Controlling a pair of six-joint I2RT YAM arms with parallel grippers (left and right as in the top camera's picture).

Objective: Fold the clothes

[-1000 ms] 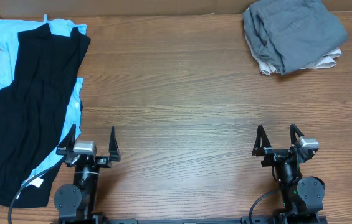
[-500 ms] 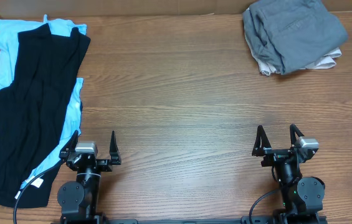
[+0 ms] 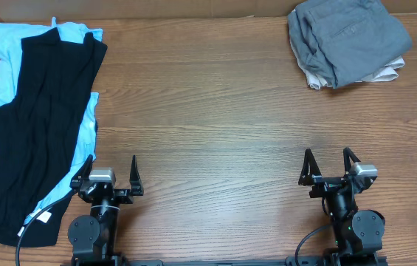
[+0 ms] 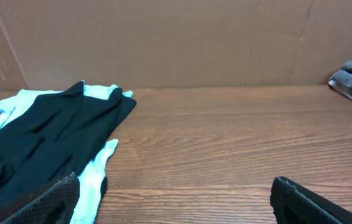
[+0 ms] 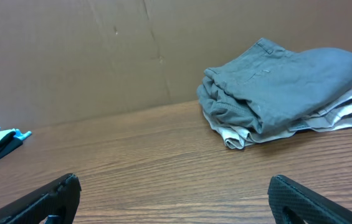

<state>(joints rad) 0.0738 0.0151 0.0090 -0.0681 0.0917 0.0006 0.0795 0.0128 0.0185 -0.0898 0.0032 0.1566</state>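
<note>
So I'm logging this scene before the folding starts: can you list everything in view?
shorts: one, grey, bundled at the far right corner of the table
pale garment: one, beige, under the shorts, edges poking out
black garment: one, black, spread out along the left side
light-blue garment: one, light blue, under the black garment
table: one, brown wood grain, beneath everything
cardboard wall: one, brown, along the table's far edge
left pincer: one, black, near edge by the black garment, open and empty
right pincer: one, black, near edge on the right, open and empty
</note>
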